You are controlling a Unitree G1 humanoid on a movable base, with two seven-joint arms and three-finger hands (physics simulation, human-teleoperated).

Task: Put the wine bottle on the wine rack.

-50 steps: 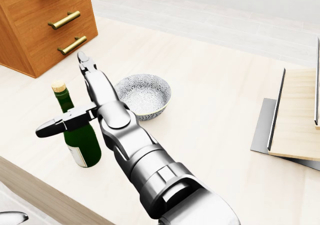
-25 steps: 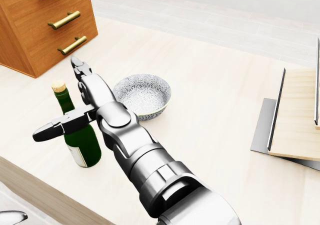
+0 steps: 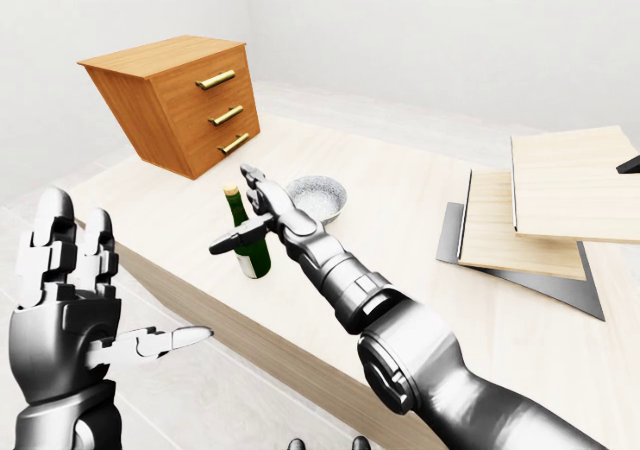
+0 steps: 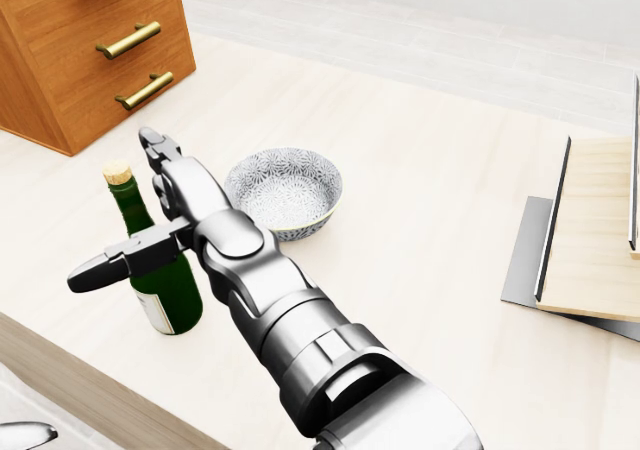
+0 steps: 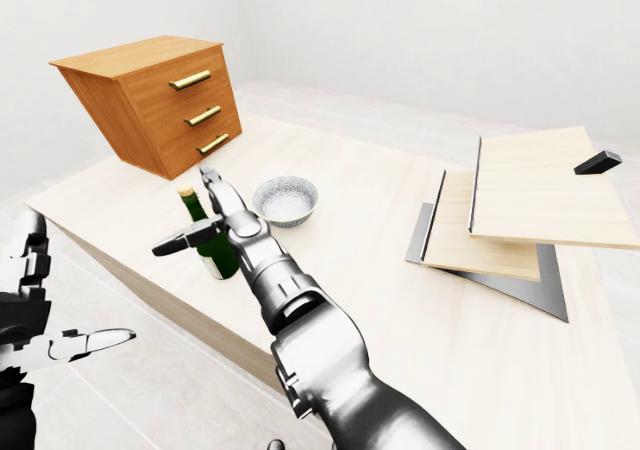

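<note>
A green wine bottle (image 4: 165, 288) with a cork stands upright on the pale table (image 4: 420, 220), left of centre in the head view. My right hand (image 4: 113, 208) is open about its neck: the thumb (image 4: 100, 266) crosses the bottle's shoulder, and the fingers (image 4: 160, 160) stretch past the neck on its right. They do not close round it. The wine rack (image 3: 525, 220), pale wooden boards on a grey base, sits at the table's right. My left hand (image 3: 75, 310) hangs open at the lower left of the left-eye view, off the table.
A patterned grey bowl (image 4: 286, 191) sits just right of the bottle, close to my right forearm. A wooden chest of drawers (image 4: 90, 40) with brass handles stands on the table's upper left. The table's near edge (image 4: 90, 390) runs below the bottle.
My right hand's fingers have shifted a little left, nearer the bottle's neck. The thumb stays across the bottle. The bottle has not moved.
</note>
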